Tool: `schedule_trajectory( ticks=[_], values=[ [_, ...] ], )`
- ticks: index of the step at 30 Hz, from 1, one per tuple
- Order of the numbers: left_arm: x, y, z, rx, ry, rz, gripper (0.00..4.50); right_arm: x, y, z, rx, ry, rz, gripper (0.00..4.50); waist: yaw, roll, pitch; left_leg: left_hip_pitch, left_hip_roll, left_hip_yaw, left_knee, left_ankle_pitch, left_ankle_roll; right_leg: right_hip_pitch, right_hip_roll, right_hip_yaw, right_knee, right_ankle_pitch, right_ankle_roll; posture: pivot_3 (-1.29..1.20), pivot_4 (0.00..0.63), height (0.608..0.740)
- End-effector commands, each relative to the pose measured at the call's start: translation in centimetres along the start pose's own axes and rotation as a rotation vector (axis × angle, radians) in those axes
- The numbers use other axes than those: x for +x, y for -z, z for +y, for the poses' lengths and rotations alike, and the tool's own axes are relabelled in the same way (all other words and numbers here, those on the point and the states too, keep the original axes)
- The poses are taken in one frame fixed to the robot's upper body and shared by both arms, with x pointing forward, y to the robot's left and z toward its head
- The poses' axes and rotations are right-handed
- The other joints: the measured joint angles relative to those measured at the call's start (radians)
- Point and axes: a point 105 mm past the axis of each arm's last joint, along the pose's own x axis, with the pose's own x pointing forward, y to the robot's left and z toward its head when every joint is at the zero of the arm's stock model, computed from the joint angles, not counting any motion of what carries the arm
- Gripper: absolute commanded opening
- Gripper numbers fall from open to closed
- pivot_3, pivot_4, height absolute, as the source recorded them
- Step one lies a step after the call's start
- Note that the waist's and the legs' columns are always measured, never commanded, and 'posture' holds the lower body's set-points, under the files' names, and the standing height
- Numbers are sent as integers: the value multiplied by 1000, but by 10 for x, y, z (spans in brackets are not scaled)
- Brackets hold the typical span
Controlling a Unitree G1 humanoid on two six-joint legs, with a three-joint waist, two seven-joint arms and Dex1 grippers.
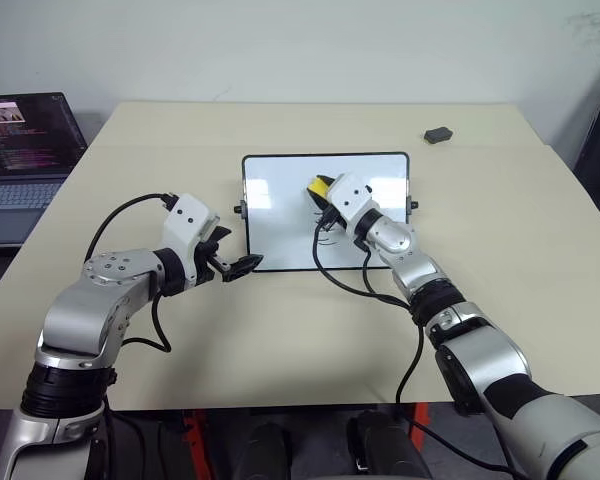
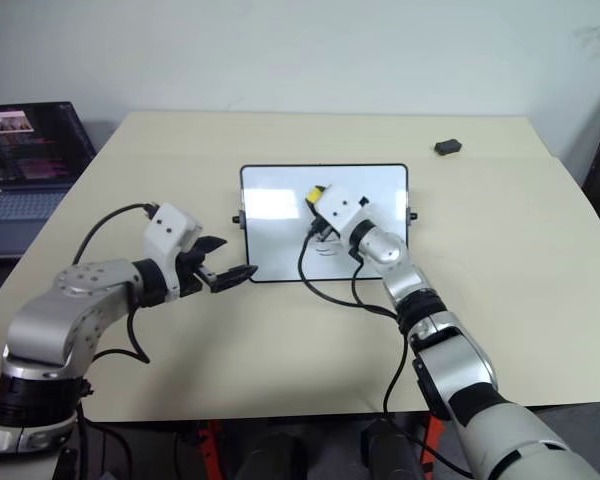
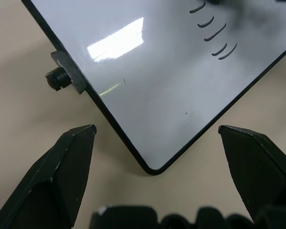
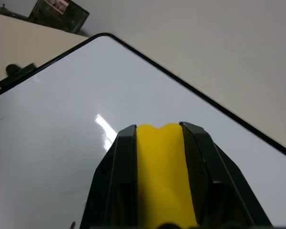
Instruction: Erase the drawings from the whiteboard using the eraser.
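Yellow shows between the black fingers of the right hand [image 4: 158, 143]: it is pinching the eraser [image 1: 321, 186], so the pick-up part of the job looks done. In the left eye view that hand sits over the middle of the whiteboard [image 1: 280, 215], which lies flat on the desk [image 1: 500, 250] at the centre of the frame. Whether the eraser's underside is already pressed on the surface I cannot tell; the right wrist view has it low over clean white board.

The drawings [image 3: 214, 36] are not gone. In the left wrist view the short column of thin curved strokes shows in the upper right of the frame, crisp and unsmeared apart from a grey blur near the top that I cannot make out. In the left eye view a few strokes [image 1: 326, 236] peek out just below the right hand.

The left hand [image 1: 233, 267] is spread wide, empty, straddling the board's near left corner without touching it, perhaps ready to steady it.

My guess is the wiping has barely begun, if at all: all the rubbing is left to do.

A laptop [image 1: 20, 165] sits at the left edge, a small dark object [image 1: 438, 134] at the upper right.
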Motion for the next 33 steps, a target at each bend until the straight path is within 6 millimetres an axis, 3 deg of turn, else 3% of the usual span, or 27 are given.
schedule_trajectory(
  ticks=[1,4,7,10,13,18,21,27,33],
  values=[
    [-8,-14,1,48,-13,-46,4500,-12,35,29,36,-93,118,985,0,0,0,3,0,0,0,0,0,2,0,0,0,0,0,0,150,740],
    [-9,-13,1,45,-13,-45,4500,-17,42,38,30,-129,137,985,-1,0,0,9,0,0,-1,0,0,7,0,0,1,0,0,0,150,740],
    [-9,-12,0,43,-14,-43,4500,-17,40,33,9,-105,125,985,-2,0,0,21,0,-1,-1,0,0,20,1,0,0,-1,0,0,150,740],
    [-10,-11,0,40,-14,-43,4500,-12,25,-9,-45,81,82,985,-1,0,0,21,0,0,0,1,1,21,1,0,0,-1,0,0,150,740],
    [-10,-11,0,40,-12,-43,4500,-11,12,-38,-66,205,47,985,5,0,0,20,0,-1,0,3,-1,20,1,0,0,0,0,0,150,740],
    [-11,-11,-1,40,-11,-42,4500,-14,13,-58,-73,290,68,984,1,0,0,17,0,-1,-2,3,-1,18,1,0,-2,0,0,0,150,740],
    [-11,-11,-1,41,-9,-42,4500,-12,20,-43,-49,224,88,984,-2,0,0,16,0,-2,-3,2,-1,17,1,0,-2,0,0,0,150,740],
    [-10,-12,-3,41,-5,-46,4500,-15,39,9,-11,17,125,984,-7,0,0,18,0,-1,-2,2,-1,19,1,0,-2,-1,0,0,150,740],
    [-10,-12,-3,40,-4,-45,4500,-26,54,33,-55,-110,174,984,-8,0,0,21,0,-1,-2,3,-1,21,1,0,-1,-1,0,0,150,740]
  ],
)
